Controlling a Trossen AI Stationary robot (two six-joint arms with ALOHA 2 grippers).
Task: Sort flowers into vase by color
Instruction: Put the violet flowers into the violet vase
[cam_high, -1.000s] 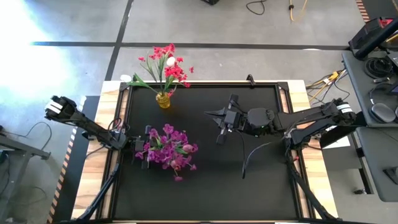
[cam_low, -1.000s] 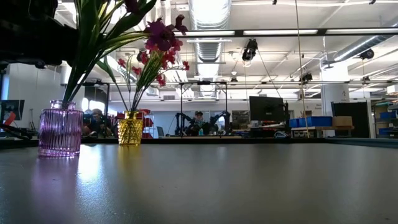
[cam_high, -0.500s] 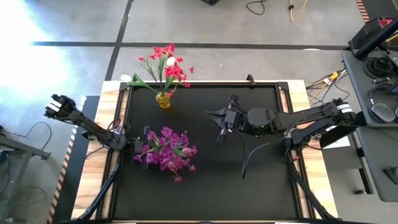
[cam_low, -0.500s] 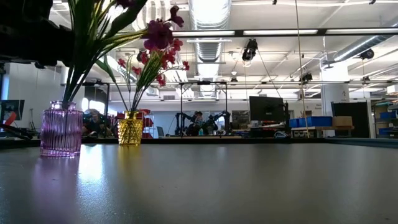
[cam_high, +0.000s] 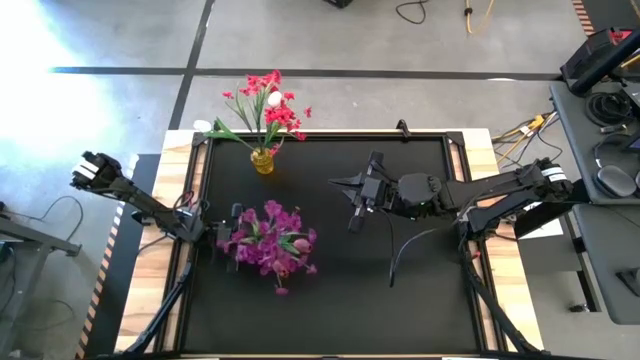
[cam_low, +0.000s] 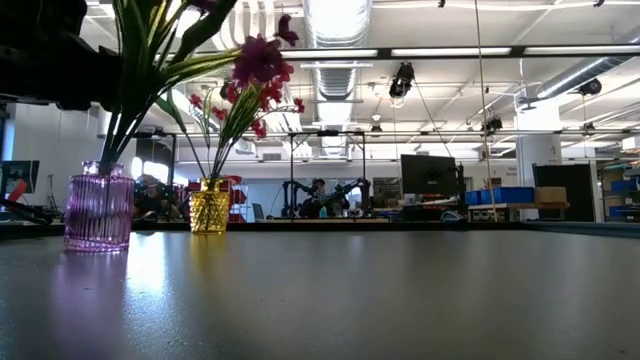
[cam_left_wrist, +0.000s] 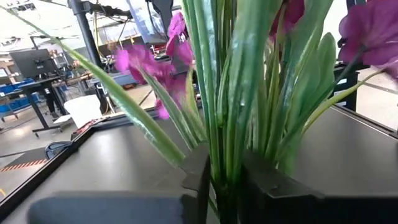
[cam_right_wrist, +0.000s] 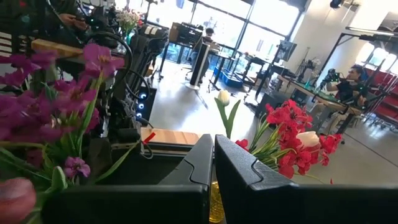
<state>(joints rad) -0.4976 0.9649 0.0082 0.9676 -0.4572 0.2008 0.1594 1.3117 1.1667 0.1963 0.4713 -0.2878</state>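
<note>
- The purple flowers (cam_high: 269, 243) are stood in a purple vase (cam_low: 98, 212) at the left side of the black table (cam_high: 330, 300).
- Their stems (cam_left_wrist: 219, 93) are clamped between the fingers of the left gripper (cam_left_wrist: 222, 180), just above the vase.
- The red flowers (cam_high: 268, 105), with two white buds (cam_high: 274, 99) among them, are held upright in a yellow vase (cam_high: 262, 160) near the far edge.
- The right gripper (cam_high: 352, 192) is held mid-table, well apart from both vases; its fingers (cam_right_wrist: 202, 158) are pressed together on nothing.
</note>
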